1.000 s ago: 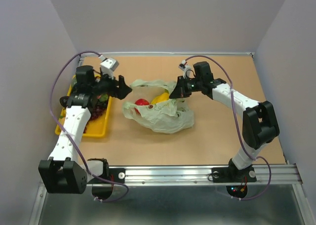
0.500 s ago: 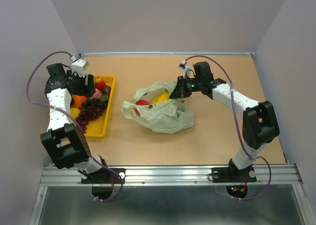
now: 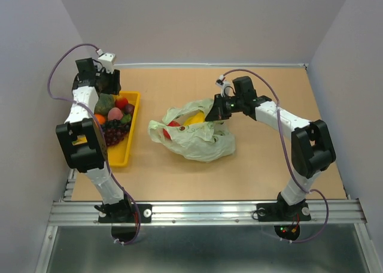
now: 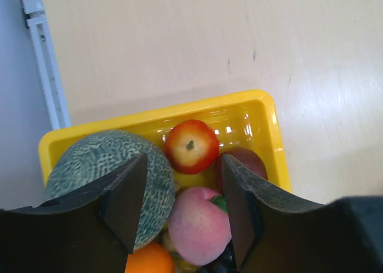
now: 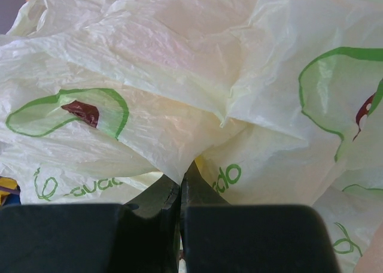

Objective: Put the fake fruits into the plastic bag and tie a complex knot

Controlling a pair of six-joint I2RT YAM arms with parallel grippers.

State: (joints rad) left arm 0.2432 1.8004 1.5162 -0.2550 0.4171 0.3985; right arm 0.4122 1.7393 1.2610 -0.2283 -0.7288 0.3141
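I've got the left claw (image 4: 182, 213) over the far end of the yellow tray (image 4: 263, 123), fingers spread wide and holding nothing. The red apple (image 4: 191, 146) sits right in the gap between them, with the melon (image 4: 108, 165) crowding one finger, a pink peach (image 4: 200, 222) underneath and a dark red fruit (image 4: 245, 165) by the other finger.

My call is to take the apple. I'd come straight down and centre on its widest part. The left finger has to slide between apple and melon without shoving the melon, and I shouldn't close until both pads are below the crown. Then it's a lift clear of the tray wall before swinging across.

The right claw (image 3: 214, 112) is closed tight on a fold of the plastic bag (image 3: 197, 142), up at its far rim. It should hold that height so the mouth gapes toward the tray.

The bag lies slumped mid-desk (image 3: 251, 171), well apart from the tray. It's pale green, thin and heavily crinkled, printed with green outlines and small dark red marks. A red fruit (image 3: 173, 124) and a yellow banana (image 3: 194, 117) show in its mouth. Nothing is tied yet, and most of the fake fruits (image 3: 115, 118) are in the tray.
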